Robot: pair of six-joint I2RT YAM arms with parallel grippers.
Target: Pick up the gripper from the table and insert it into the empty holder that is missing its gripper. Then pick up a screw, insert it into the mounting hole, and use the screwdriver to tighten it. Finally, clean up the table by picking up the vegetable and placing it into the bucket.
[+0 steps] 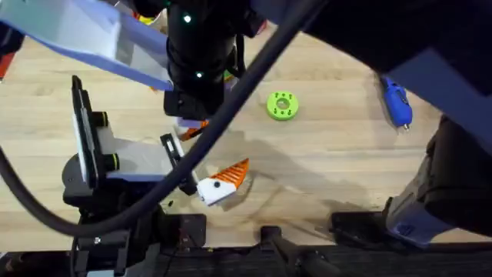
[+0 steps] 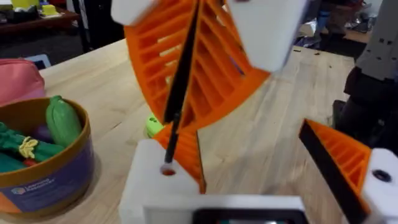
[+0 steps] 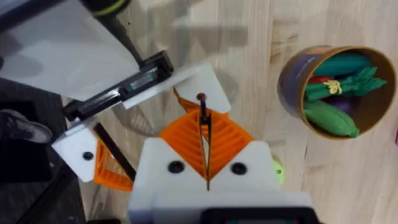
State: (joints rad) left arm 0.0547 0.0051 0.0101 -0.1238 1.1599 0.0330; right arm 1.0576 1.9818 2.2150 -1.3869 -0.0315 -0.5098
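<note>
My right gripper is shut on a long thin black screw. The screw's tip stands in the mounting hole of the white holder on one finger of my left gripper. The orange ribbed gripper sits in that holder. My left gripper is open, its other orange finger well apart, and from overhead it lies low on the table under the right gripper. The blue screwdriver lies at the table's right. The purple bucket holds green toy vegetables. No loose vegetable is in view on the table.
A green round disc lies on the wood mid-table. My left arm, black with a white plate, is at the left. The right arm's dark body crosses above the middle. The bucket stands close beside the left gripper.
</note>
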